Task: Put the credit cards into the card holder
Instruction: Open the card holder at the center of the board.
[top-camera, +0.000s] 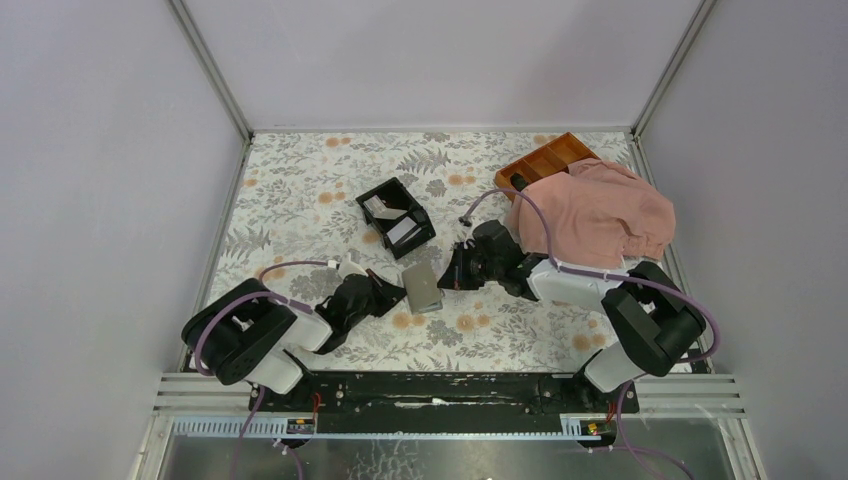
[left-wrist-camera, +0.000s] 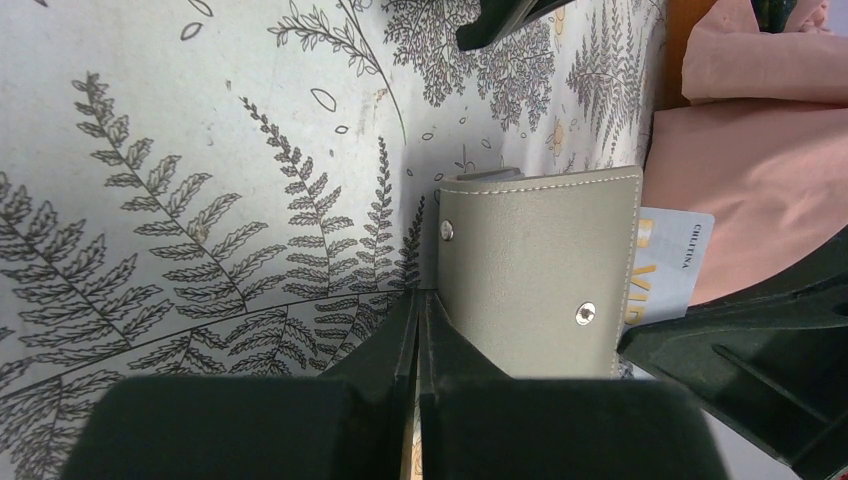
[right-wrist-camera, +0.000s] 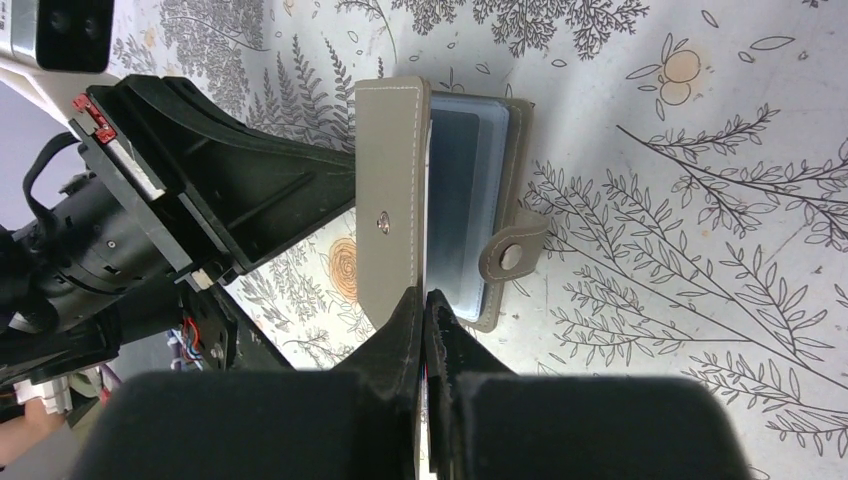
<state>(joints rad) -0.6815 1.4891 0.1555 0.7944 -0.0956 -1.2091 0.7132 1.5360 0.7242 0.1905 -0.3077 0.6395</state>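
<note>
Partly inside the card holder (left-wrist-camera: 530, 270), credit card (left-wrist-camera: 672, 262) pinched by right gripper (right-wrist-camera: 425, 305); left gripper (left-wrist-camera: 418, 305) clamps holder.

The credit card (left-wrist-camera: 672, 262) bears gold "VIP" lettering and small, hardly legible print.
</note>
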